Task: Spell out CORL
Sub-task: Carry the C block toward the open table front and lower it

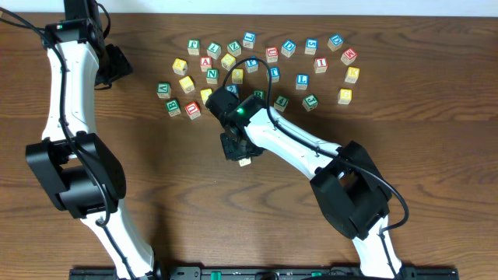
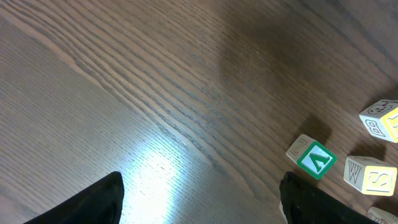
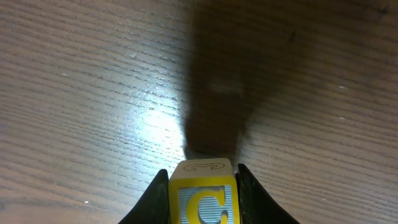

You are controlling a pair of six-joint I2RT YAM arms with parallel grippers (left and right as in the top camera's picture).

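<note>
My right gripper (image 1: 243,158) is shut on a yellow C block (image 3: 202,196), held between its black fingers just above the bare wood; the block also shows in the overhead view (image 1: 243,162), in front of the block cluster. My left gripper (image 2: 202,202) is open and empty, far left at the back of the table (image 1: 117,64). Its view shows a green-framed block (image 2: 315,160) and a yellow-and-white block (image 2: 371,176) at the right. The other letter blocks (image 1: 257,66) lie scattered at the back centre; their letters are mostly too small to read.
The cluster spreads from a green block (image 1: 164,90) at the left to a yellow block (image 1: 345,96) at the right. The wooden table (image 1: 194,202) stretches in front. My right arm (image 1: 311,152) crosses from the front right.
</note>
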